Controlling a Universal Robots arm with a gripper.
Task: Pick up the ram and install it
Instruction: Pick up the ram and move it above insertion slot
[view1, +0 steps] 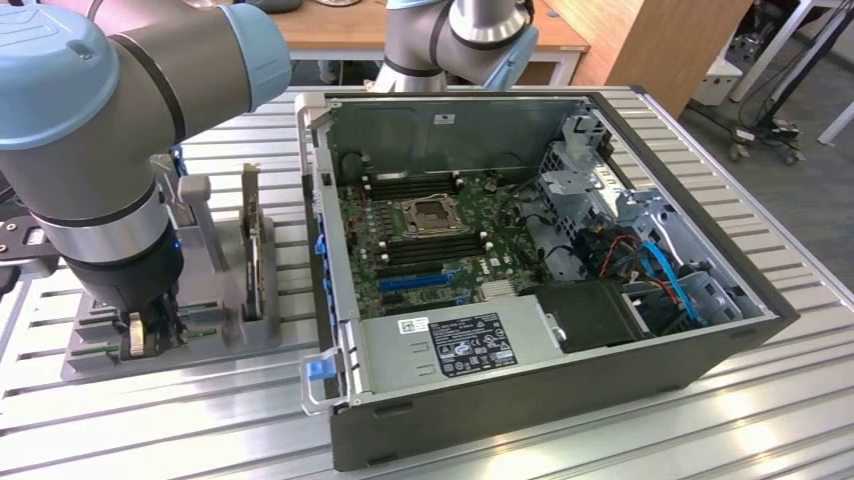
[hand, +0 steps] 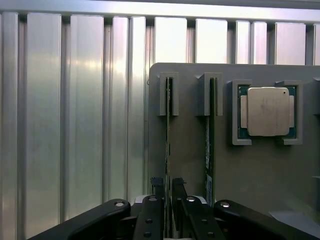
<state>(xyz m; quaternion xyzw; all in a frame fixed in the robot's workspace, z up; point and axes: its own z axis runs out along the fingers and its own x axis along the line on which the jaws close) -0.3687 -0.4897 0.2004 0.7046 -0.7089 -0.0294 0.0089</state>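
My claw (hand: 168, 185) sits over the middle of the ram (hand: 168, 130), which stands on edge in a grey holder (hand: 190, 150) on the ribbed metal surface (hand: 75, 125). A second stick (hand: 210, 145) and a processor (hand: 268, 111) are slotted in alongside.

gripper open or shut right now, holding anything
gripper: down at the ram standing in the grey holder; the ram is between its fingers, but whether it is open or shut on the ram cannot be told.
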